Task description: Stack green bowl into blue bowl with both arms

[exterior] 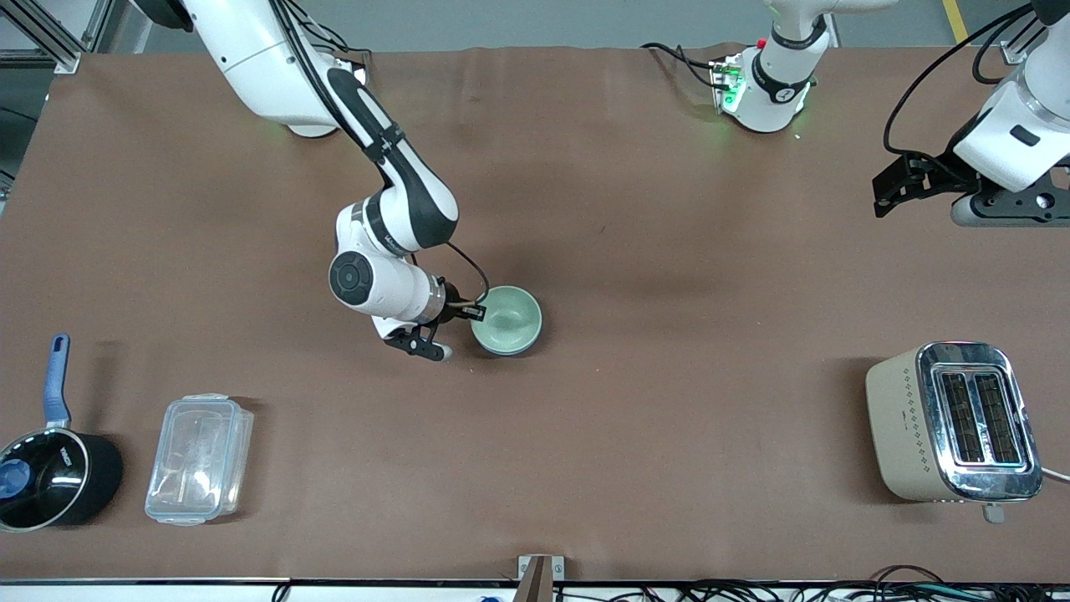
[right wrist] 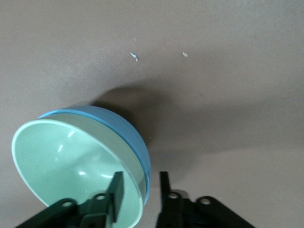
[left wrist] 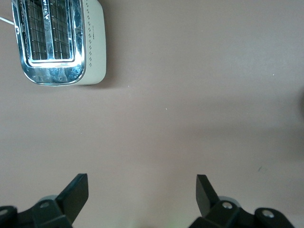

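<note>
The green bowl [exterior: 508,318] sits nested inside the blue bowl [exterior: 507,351] near the middle of the table, somewhat toward the right arm's end. In the right wrist view the green bowl [right wrist: 61,161] fills the blue bowl [right wrist: 114,121]. My right gripper [exterior: 476,314] straddles the two rims, one finger [right wrist: 116,187] inside the green bowl and one outside the blue bowl. Its jaws are open, with a gap on each side of the rims [right wrist: 141,183]. My left gripper [exterior: 888,191] waits open and empty above bare table at the left arm's end [left wrist: 142,190].
A beige and chrome toaster [exterior: 953,422] stands near the front camera at the left arm's end, also in the left wrist view [left wrist: 59,40]. A black saucepan with a blue handle [exterior: 50,477] and a clear plastic container [exterior: 199,458] stand at the right arm's end.
</note>
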Controlling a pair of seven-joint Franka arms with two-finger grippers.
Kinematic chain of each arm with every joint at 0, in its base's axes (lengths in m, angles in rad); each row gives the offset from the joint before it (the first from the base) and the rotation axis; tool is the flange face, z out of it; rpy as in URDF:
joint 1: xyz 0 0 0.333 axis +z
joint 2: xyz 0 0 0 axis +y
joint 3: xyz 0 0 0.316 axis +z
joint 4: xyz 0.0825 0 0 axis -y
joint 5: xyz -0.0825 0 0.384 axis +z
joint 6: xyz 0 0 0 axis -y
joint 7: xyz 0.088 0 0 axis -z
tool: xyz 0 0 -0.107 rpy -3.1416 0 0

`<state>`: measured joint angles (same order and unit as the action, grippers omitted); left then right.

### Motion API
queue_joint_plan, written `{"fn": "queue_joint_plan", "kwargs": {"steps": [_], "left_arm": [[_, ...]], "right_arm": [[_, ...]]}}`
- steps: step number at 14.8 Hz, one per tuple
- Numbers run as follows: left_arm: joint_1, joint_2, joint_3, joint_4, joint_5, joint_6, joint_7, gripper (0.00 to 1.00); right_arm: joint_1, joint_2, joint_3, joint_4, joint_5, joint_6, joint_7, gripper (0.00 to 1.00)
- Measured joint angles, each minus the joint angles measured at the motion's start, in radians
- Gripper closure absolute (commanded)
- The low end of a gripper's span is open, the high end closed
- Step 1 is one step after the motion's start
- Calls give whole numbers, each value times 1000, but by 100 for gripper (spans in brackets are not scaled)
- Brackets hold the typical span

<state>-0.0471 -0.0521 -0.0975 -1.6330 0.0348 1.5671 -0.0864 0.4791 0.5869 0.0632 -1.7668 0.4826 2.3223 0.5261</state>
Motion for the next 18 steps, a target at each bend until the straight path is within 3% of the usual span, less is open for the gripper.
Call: {"fn": "queue_joint_plan", "kwargs": {"steps": [4,8,13,16,18], "left_arm": [[0,0,0,0,0,-4,0,0],[0,-1,-1,1,0,-6,0,0],[-1,-1,-4,2,0,-8,0,0],[-1,-2,-4,2,0,-12,0,0],[-1,-5,-4,3,0,-13,0,0]], "right_arm": [[-35,-61,-13,35,-1,-32,-2,0],[-222,-219,-25,56,-38,-201,-101,0],[-446,-361,-30,56,-298,-395,-256,0],[-511,-455,-37,57,-370,-466,-383,0],[-517,-526,-74,58,-404,-509,-454,0]]}}
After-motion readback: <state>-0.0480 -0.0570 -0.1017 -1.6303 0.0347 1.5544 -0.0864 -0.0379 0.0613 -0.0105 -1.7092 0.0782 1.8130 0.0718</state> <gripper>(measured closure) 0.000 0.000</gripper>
